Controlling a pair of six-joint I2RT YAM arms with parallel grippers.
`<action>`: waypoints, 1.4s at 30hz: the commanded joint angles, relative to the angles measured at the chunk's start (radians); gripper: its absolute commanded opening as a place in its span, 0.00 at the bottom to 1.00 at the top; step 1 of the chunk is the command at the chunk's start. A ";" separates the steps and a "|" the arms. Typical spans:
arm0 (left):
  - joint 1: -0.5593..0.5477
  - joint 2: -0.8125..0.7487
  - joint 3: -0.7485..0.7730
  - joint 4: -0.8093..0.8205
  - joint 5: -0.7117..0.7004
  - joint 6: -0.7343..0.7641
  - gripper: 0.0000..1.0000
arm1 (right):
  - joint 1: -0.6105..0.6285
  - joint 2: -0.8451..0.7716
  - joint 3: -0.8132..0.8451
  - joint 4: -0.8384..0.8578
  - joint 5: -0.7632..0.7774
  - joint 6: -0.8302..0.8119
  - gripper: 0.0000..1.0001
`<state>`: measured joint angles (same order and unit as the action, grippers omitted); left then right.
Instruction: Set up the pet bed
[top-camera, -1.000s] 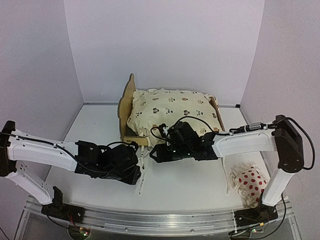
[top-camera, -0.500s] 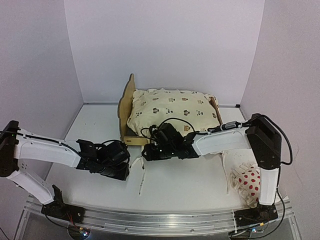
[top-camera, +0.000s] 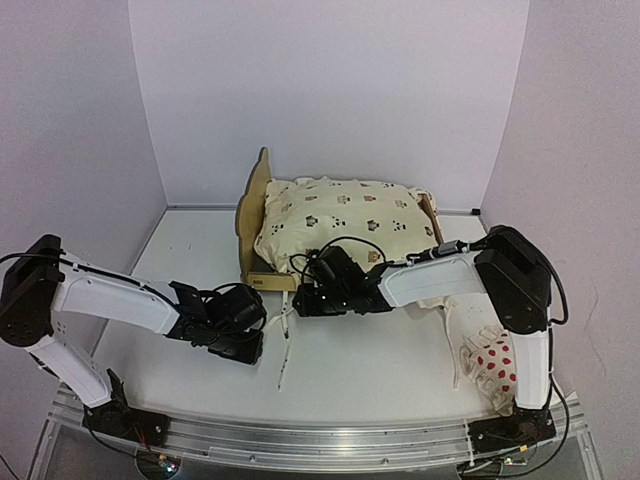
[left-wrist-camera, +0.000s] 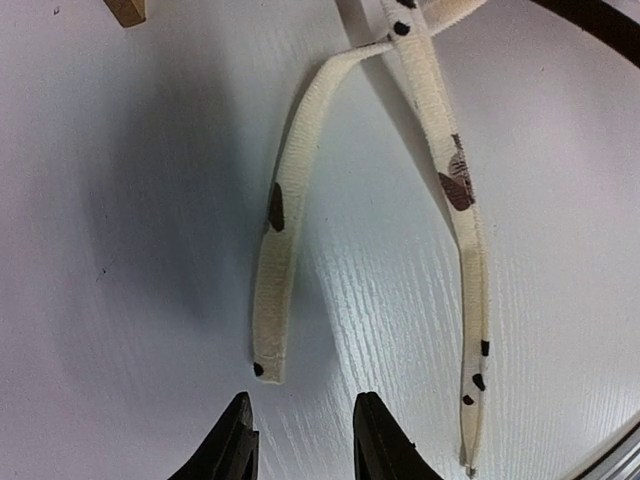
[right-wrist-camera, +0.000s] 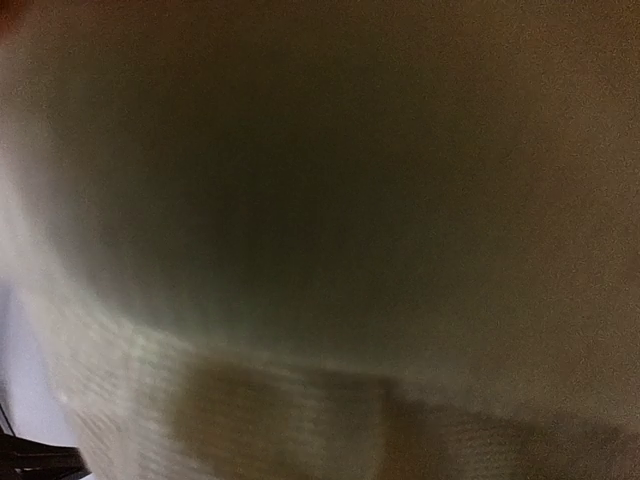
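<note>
Left gripper (left-wrist-camera: 300, 448): low over the white bench (top-camera: 380, 375), fingers slightly parted and released, nothing between them.
Shorter tie (left-wrist-camera: 279, 250): a cream, dark-spotted fabric strip lying flat on the bench. Its loose end is just ahead of one fingertip of the left gripper, not touching it.
Longer tie (left-wrist-camera: 456, 185): a matching strip lying to the other side of the left gripper. It meets the shorter tie farther ahead.
Right gripper (top-camera: 305, 298): down against the near corner of the cushion. Its wrist camera shows only blurred cream cloth, so I cannot tell whether it is parted or clenched.
Pet bed (top-camera: 252, 205): a light wooden frame with a scalloped headboard, just beyond the right gripper and farther ahead of the left gripper, toward the back of the bench.
Cushion (top-camera: 345, 215): cream with small animal prints, lying on the pet bed and covering its base.
Pillow (top-camera: 500, 365): small, white with red dots, well apart from the right gripper, beside the right arm's base.
</note>
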<state>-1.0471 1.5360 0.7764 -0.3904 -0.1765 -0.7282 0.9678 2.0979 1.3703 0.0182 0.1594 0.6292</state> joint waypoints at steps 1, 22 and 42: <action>0.020 0.026 -0.009 0.038 0.011 0.026 0.33 | -0.008 0.026 0.039 0.054 0.020 0.016 0.45; 0.038 0.059 -0.042 0.139 0.025 0.072 0.00 | -0.014 0.033 0.027 0.106 0.000 0.017 0.01; 0.038 0.001 0.189 0.098 -0.053 0.198 0.00 | -0.014 -0.065 -0.081 0.106 -0.099 -0.029 0.00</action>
<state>-1.0134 1.5665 0.9104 -0.3139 -0.2063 -0.5769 0.9577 2.0992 1.3098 0.1158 0.0989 0.6259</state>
